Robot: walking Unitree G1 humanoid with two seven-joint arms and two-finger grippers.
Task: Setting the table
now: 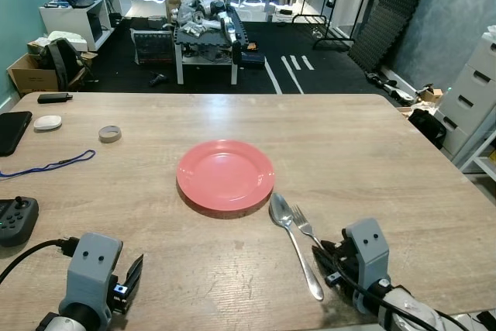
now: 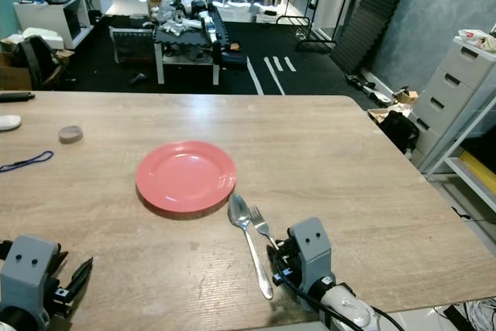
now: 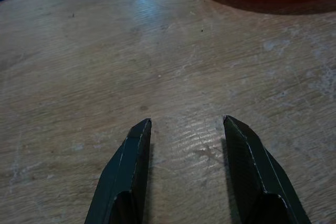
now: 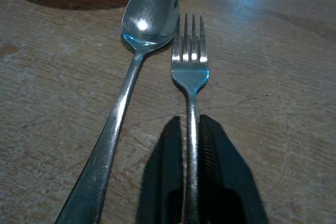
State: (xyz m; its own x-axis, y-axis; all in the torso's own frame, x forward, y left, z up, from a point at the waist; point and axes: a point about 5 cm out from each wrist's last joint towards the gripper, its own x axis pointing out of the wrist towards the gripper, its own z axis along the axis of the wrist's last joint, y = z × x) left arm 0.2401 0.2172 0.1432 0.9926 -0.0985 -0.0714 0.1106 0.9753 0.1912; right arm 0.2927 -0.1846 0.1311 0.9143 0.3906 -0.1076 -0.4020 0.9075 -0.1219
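Shiny silver fork (image 4: pixel 189 64) beside spoon (image 4: pixel 148 14), near pink plate (image 1: pixel 225 174). Handle pinched inside right gripper (image 4: pixel 190 129), end hidden. Left gripper (image 3: pixel 185 140) fingers apart, holding nothing.

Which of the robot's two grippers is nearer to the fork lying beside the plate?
Right. The right gripper is shut on the fork handle, beside the spoon. The left gripper hangs open over bare table, to the left of the pink plate.

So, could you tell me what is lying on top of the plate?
Nothing lies on the plate; its red face is bare. The spoon and fork lie beside it on the table, the right end effector gripping the fork handle.
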